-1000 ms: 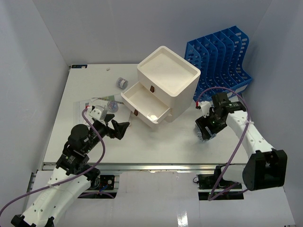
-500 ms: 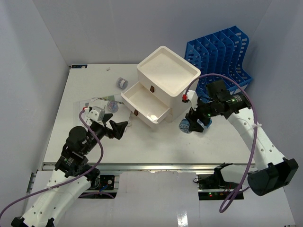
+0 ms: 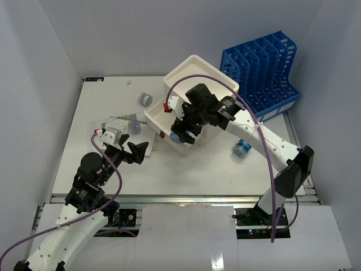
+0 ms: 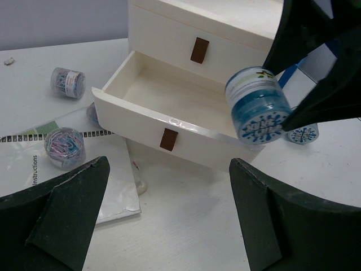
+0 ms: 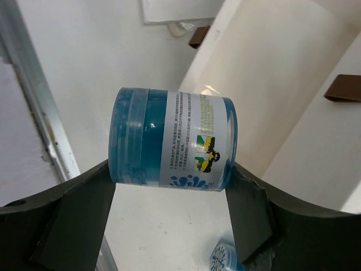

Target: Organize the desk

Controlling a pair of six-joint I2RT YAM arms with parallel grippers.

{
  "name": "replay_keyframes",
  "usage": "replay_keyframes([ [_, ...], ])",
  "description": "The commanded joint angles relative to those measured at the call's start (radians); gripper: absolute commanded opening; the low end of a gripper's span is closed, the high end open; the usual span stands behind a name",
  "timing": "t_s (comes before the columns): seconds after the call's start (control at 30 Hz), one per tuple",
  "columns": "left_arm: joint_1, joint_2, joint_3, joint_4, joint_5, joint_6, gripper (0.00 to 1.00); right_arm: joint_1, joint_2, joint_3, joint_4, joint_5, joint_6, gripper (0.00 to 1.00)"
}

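Note:
On the white desk (image 3: 101, 101), a white drawer box (image 3: 200, 93) has its lower drawer (image 3: 169, 121) pulled out and empty (image 4: 163, 96). My right gripper (image 3: 183, 132) is shut on a blue jar with a white label (image 5: 172, 138), holding it on its side in the air over the drawer's front right corner (image 4: 256, 104). My left gripper (image 3: 138, 151) stands wide open high above the desk in front of the drawer, with nothing between its fingers (image 4: 169, 226).
A second blue jar (image 3: 241, 149) lies on the desk right of the box. Two small clear jars of paper clips (image 3: 146, 99) (image 3: 134, 126) and a booklet (image 3: 110, 127) lie left of the drawer. A blue file rack (image 3: 262, 68) stands at the back right.
My right arm has swung left from the desk's right side, carrying the blue jar over to the open drawer. The other blue jar stayed behind. My left gripper barely moved.

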Motion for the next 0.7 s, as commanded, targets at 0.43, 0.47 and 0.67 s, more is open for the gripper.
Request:
replay_keyframes([
  [0.43,0.0,-0.008,-0.001,0.014,-0.005,0.013,0.98,0.011,0.151,0.057,0.167,0.427,0.134,0.56],
  [0.47,0.0,-0.008,-0.001,0.014,-0.003,0.013,0.98,0.011,0.149,0.049,0.164,0.415,0.13,0.66],
  [0.67,0.0,-0.001,-0.002,0.018,0.009,0.012,0.98,0.011,0.126,0.035,0.148,0.332,0.112,0.86],
])
